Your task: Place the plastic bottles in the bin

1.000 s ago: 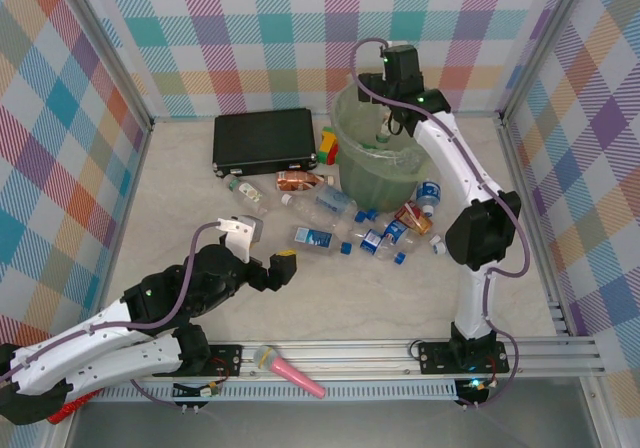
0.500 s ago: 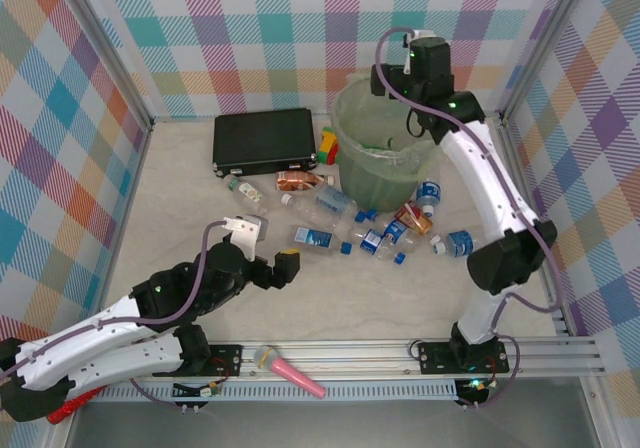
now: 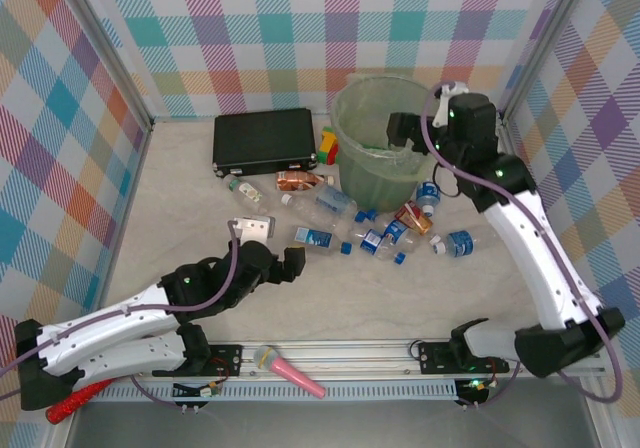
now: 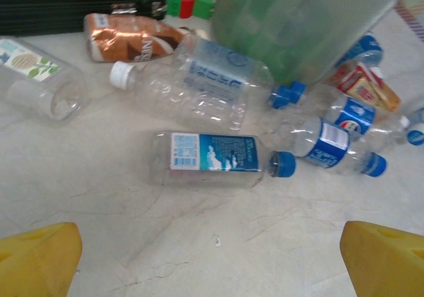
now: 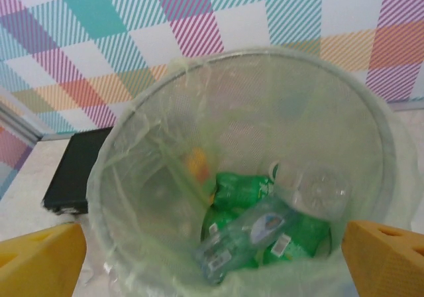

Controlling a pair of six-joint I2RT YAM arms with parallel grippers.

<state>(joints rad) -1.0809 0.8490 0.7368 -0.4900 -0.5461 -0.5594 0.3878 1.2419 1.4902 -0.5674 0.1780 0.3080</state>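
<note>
thin clear plastic: bottle (image 4: 212,159) ahead of left gripper's (image 4: 211,260) spread fingers looks light, squashy, best pinched mid-label. right gripper's (image 5: 212,257) released too.

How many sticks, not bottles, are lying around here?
2: pink stick on the near rail, about centre; red glittery stick at the near-left corner, partly hidden.

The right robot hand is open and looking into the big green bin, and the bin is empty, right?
Not quite. The bin is not empty: the right wrist view shows green bottles and a clear bottle lying in its bottom. The rest is right: the right gripper is open and faces into the bin.
</note>
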